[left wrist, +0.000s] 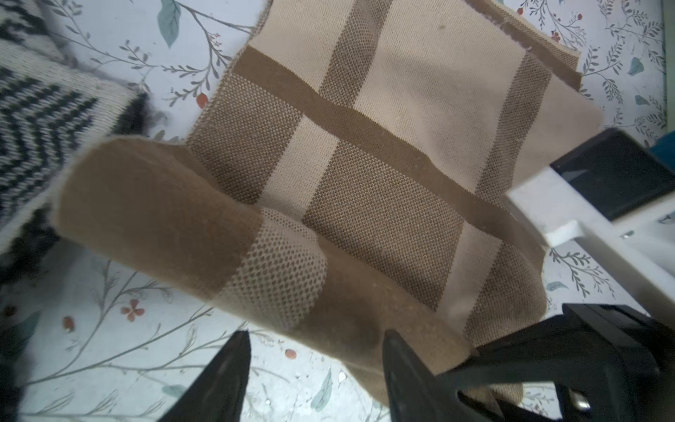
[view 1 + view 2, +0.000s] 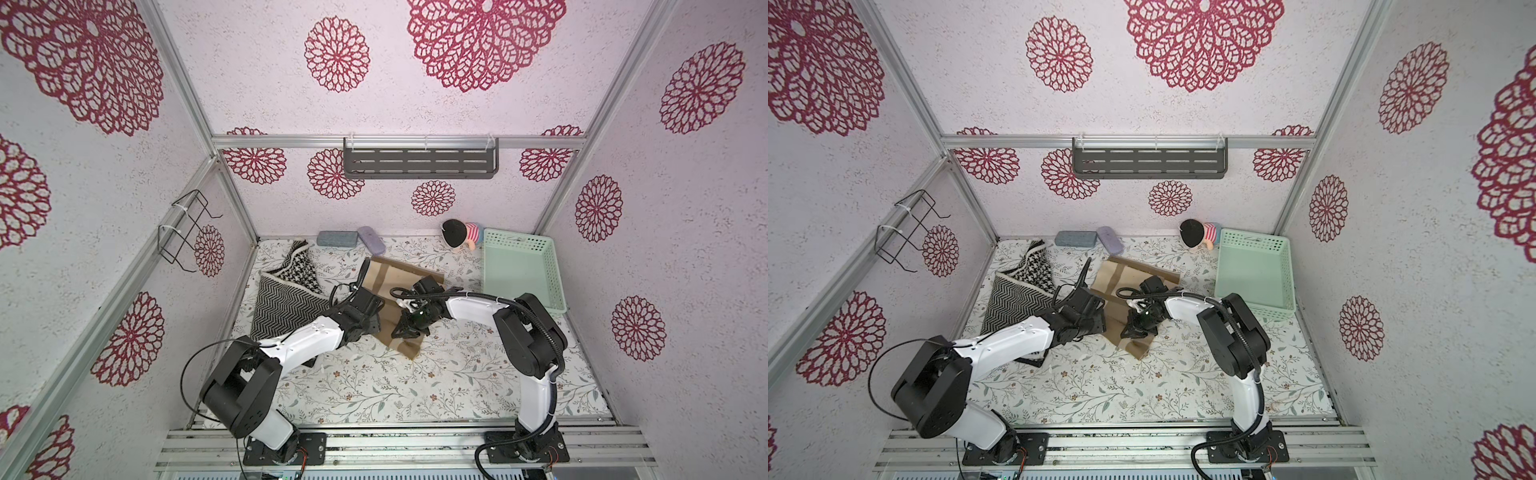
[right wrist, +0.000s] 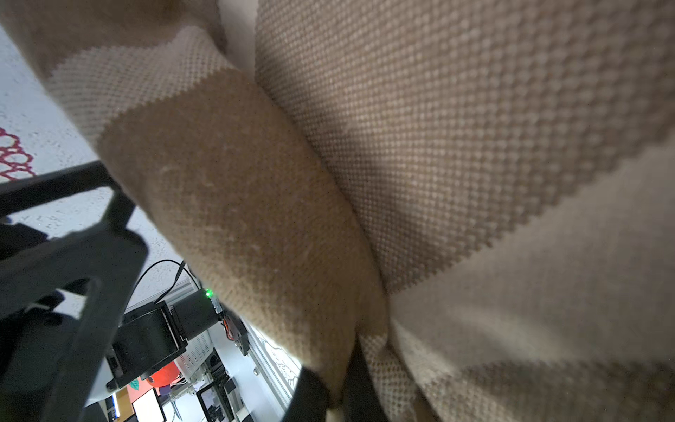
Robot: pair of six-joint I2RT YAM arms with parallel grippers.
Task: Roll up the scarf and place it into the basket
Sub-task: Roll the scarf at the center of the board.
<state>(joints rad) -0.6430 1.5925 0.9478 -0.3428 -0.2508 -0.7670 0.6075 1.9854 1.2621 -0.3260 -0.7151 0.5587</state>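
Item: one scarf (image 2: 390, 274), tan and beige plaid, lying across the middle of the floral-covered bench (image 2: 374, 386), outside the basket and apart from it. Its far end lies flat, and its near end is turned over into a loose roll, seen in the left wrist view (image 1: 365, 164). Item: one basket (image 2: 515, 278), pale mint-green plastic with lattice sides, at the right rear of the bench, seen in both top views (image 2: 1252, 274). Left claw (image 1: 317, 336): fingers part-way apart, tips at the near edge of the roll, with a gap between them and nothing clamped. Right claw (image 3: 336, 387): closed tight, with a fold of the scarf pinched between its fingers, at the near end of the cloth in a top view (image 2: 409, 330). Other stock: black-and-white herringbone cloth (image 2: 286, 303) at the left of the bench, partly under the left arm. A grey case (image 2: 337, 238) and a lilac case (image 2: 371, 240) sit side by side along the back wall. A plush doll (image 2: 461, 235) is just beside the basket's rear corner. A dark grey slotted shelf (image 2: 419, 162) is on the back wall and a black wire rack (image 2: 187, 232) on the left wall.
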